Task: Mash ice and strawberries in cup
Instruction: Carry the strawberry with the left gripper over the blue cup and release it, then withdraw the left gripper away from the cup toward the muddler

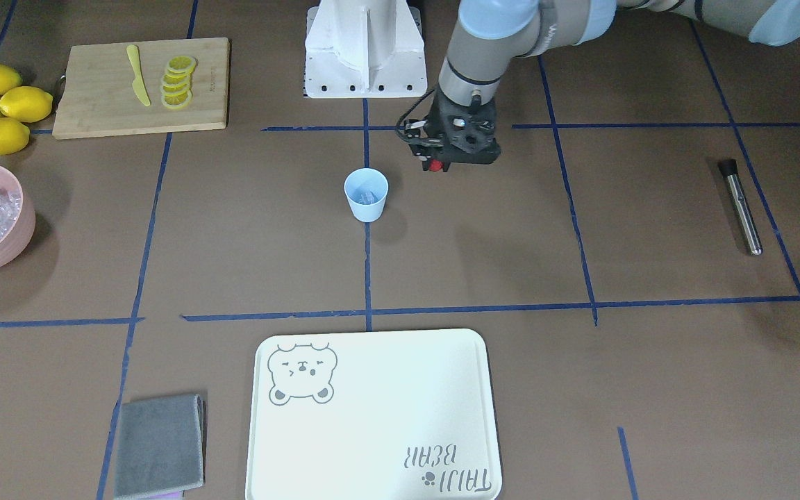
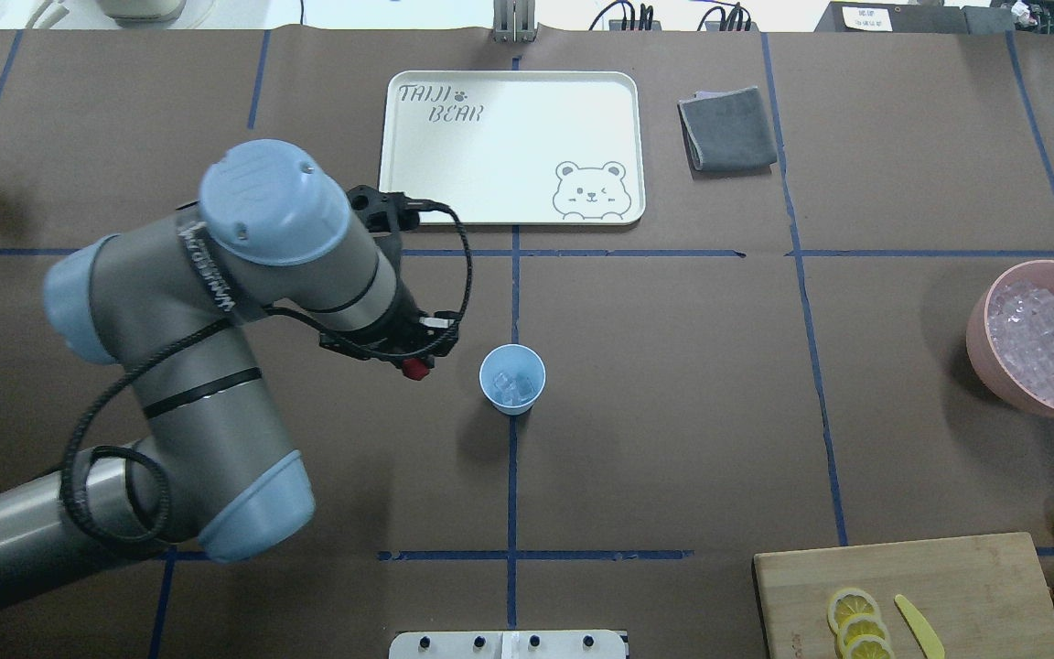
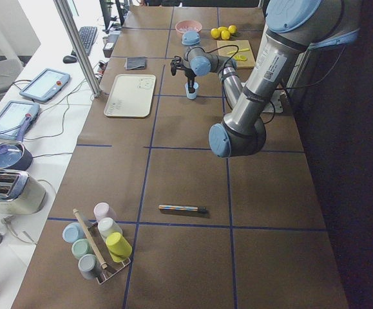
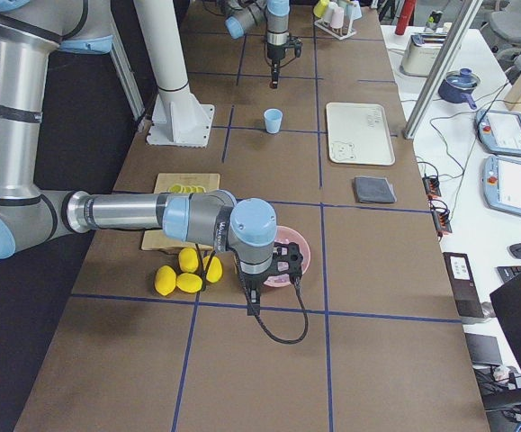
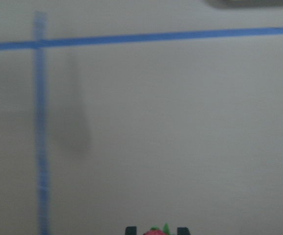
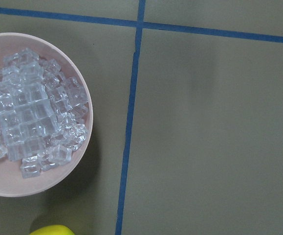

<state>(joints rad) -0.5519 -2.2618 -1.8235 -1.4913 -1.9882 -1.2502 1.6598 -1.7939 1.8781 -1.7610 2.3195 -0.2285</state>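
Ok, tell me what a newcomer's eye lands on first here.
The left claw holds a red strawberry just beside the light blue cup, mid-table, with ice cubes already inside. At the table's end on the robot's right, a pink bowl heaped with more cubes sits near bright yellow lemons.

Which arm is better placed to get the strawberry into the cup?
Left. The left gripper holds the strawberry close beside the cup with ice in it; the right arm is far off, by the pink bowl.
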